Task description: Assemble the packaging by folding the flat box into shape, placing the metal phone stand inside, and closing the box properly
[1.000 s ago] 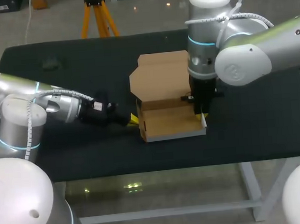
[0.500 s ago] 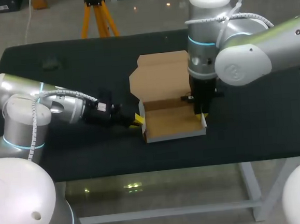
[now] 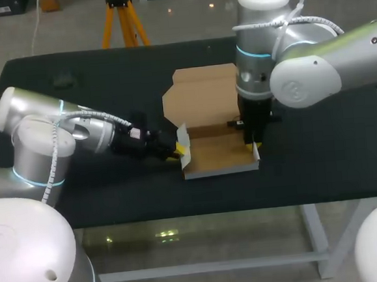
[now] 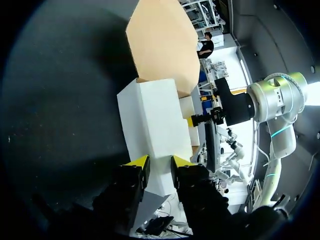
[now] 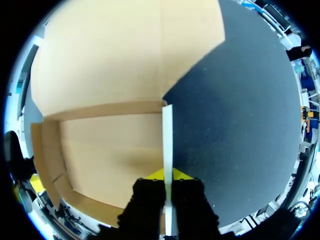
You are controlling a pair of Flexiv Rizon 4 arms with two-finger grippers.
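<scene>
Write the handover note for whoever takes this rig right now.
Right gripper: shut on the box's right wall, which stands upright.
Left gripper: at the left wall, which is raised; whether it grips is unclear.
Box: in the middle of the table, tray open, lid open behind it.
Done: tray partly formed.
Left: finish the walls, put the phone stand in, close the lid. No stand is clearly visible; a small dark thing at the far left may be it.
</scene>
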